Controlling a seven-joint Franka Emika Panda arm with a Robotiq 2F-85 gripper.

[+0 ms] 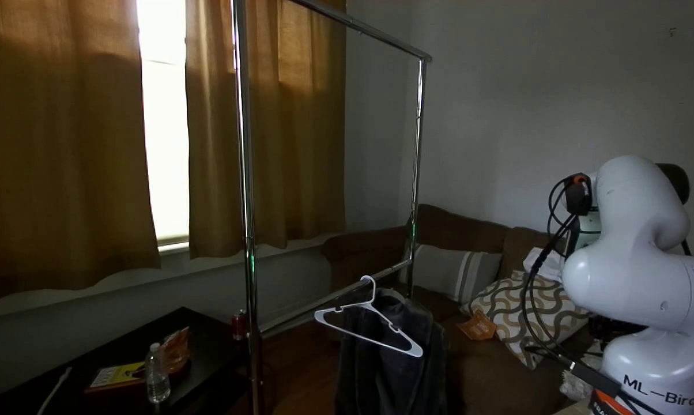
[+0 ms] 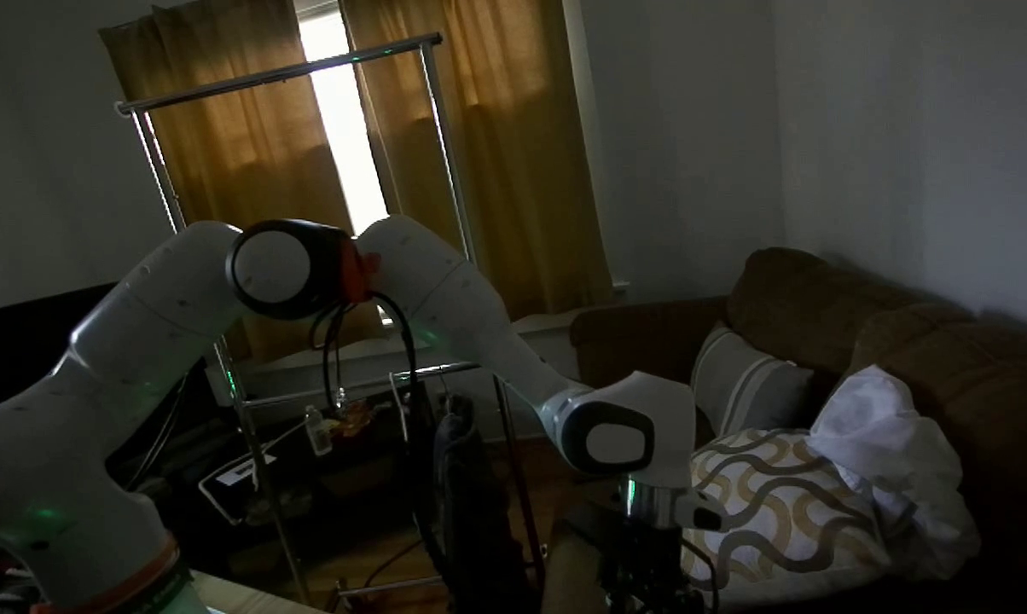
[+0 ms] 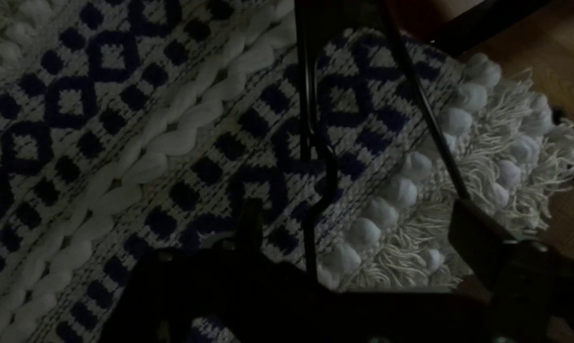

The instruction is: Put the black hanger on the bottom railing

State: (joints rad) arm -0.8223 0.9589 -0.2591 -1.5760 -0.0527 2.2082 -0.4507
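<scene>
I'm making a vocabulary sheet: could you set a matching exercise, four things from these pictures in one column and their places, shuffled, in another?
Things
1. white hanger
2. bottle
3. curtains
4. striped pillow

Places
A. partly across the window
B. on the sofa
C. hooked on the bottom railing
D. on the dark table

Pairs: 1-C; 2-D; 3-A; 4-B

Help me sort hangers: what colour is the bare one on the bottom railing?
The bare hanger is white; an exterior view shows it best.
</scene>
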